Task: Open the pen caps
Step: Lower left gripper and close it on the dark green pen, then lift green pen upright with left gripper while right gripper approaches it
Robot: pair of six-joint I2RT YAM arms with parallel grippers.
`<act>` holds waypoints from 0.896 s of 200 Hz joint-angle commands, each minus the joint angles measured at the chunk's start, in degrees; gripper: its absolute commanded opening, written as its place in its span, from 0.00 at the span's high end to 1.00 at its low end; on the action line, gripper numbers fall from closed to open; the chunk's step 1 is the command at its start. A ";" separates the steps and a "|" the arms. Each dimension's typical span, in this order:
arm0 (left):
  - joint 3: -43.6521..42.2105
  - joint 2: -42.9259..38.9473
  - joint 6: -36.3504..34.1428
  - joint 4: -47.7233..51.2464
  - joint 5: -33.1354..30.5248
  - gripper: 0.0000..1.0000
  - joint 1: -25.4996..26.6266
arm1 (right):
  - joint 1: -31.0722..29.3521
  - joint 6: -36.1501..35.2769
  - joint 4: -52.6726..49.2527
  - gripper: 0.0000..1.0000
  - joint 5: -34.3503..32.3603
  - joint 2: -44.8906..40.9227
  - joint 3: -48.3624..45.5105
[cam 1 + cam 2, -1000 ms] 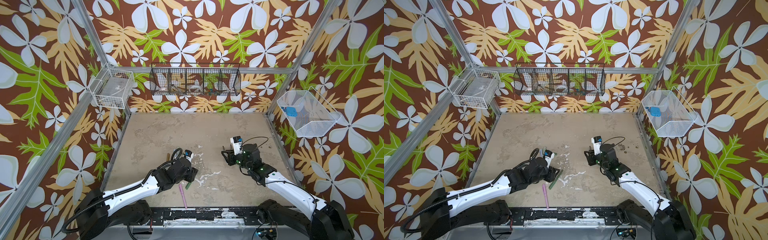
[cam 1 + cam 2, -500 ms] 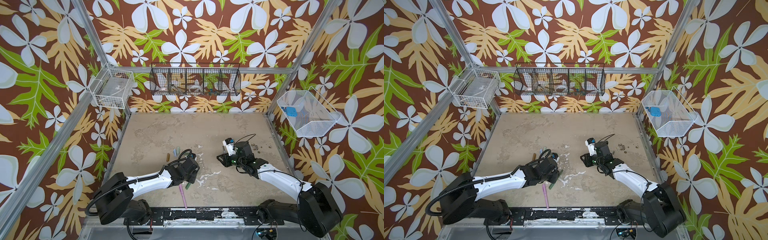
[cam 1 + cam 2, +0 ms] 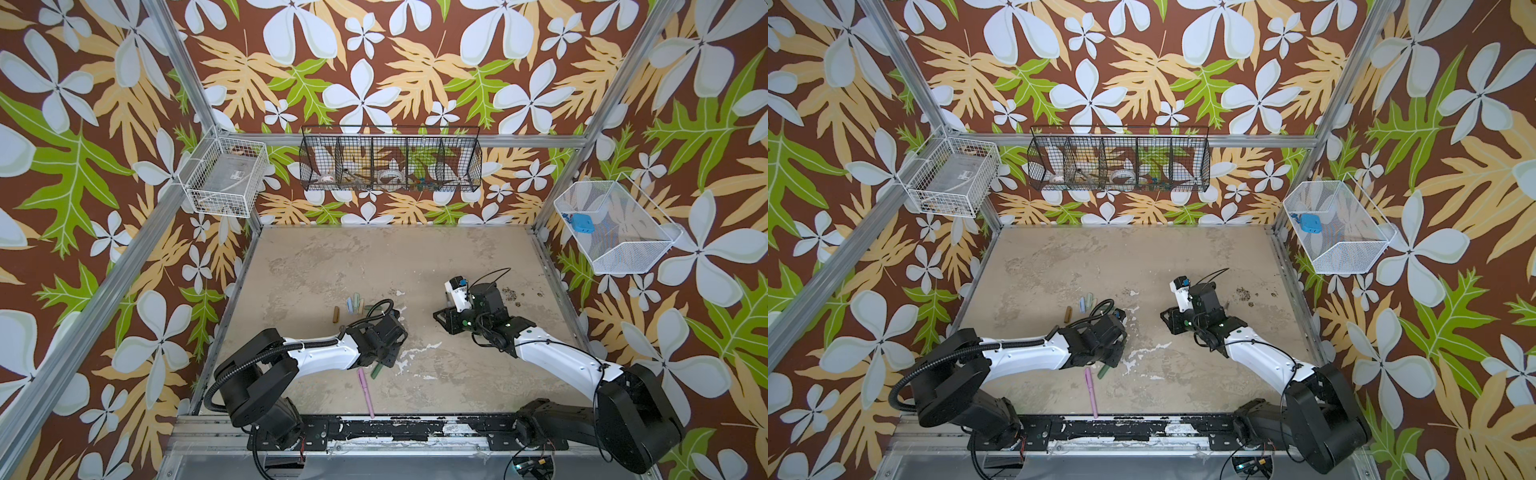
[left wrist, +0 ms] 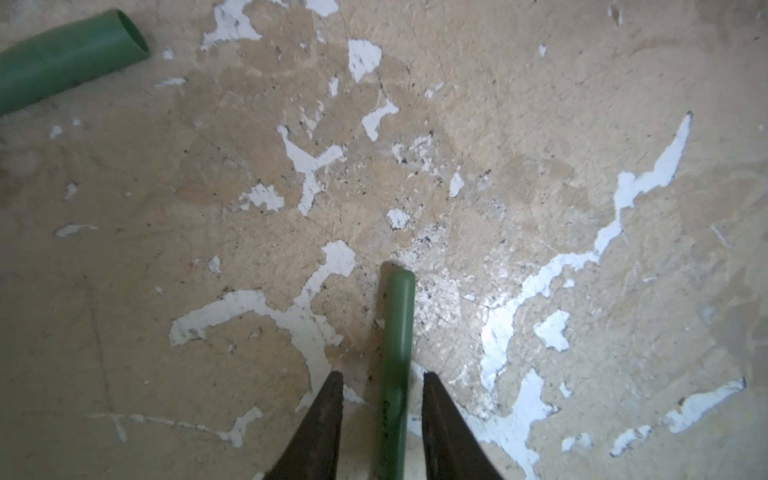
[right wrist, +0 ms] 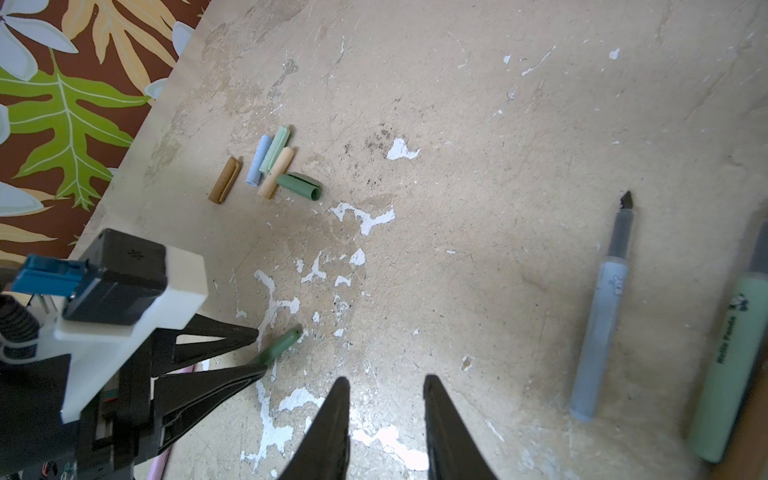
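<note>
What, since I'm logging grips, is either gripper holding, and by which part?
Nothing is gripped yet. The left gripper has its jaws on either side of the green pen, with gaps showing on both sides. The right gripper is empty.

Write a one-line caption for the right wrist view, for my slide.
Five loose pen caps lie on the worn table; the left gripper straddles a green pen, jaws open.

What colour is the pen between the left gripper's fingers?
Green pen; best seen in the left wrist view.
</note>
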State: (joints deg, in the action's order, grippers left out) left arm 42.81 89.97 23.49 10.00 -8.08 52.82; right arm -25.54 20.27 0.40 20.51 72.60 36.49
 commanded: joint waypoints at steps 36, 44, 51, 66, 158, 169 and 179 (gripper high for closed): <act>0.70 2.20 -0.81 -0.07 -0.18 0.80 0.08 | -0.10 -0.85 -0.14 0.69 -0.97 -0.08 0.49; 0.82 2.22 -0.89 -0.07 -0.11 0.83 0.02 | -0.09 -0.85 -0.18 0.69 -0.95 -0.15 0.45; 0.79 2.23 -0.90 -0.11 -0.21 0.85 0.02 | -0.10 -0.85 -0.14 0.69 -1.00 -0.26 0.46; 0.87 2.00 -1.06 -0.46 -0.23 0.86 0.06 | -0.09 -0.86 0.27 0.69 -1.59 -0.28 0.29; 11.83 -8.75 -5.12 -7.16 4.43 0.91 -7.12 | -0.12 -0.18 12.63 0.63 16.19 -4.63 -3.79; 12.16 -11.28 -4.76 -10.37 5.84 0.92 -7.78 | -0.10 0.43 15.02 0.61 19.18 -5.90 -4.21; 12.04 -13.35 -4.30 -13.86 7.74 0.92 -8.44 | -0.17 0.62 16.48 0.60 20.36 -7.37 -4.07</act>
State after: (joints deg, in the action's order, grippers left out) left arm 54.41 80.20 19.44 4.43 -4.84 45.63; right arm -25.54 19.35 8.71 32.32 67.51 32.58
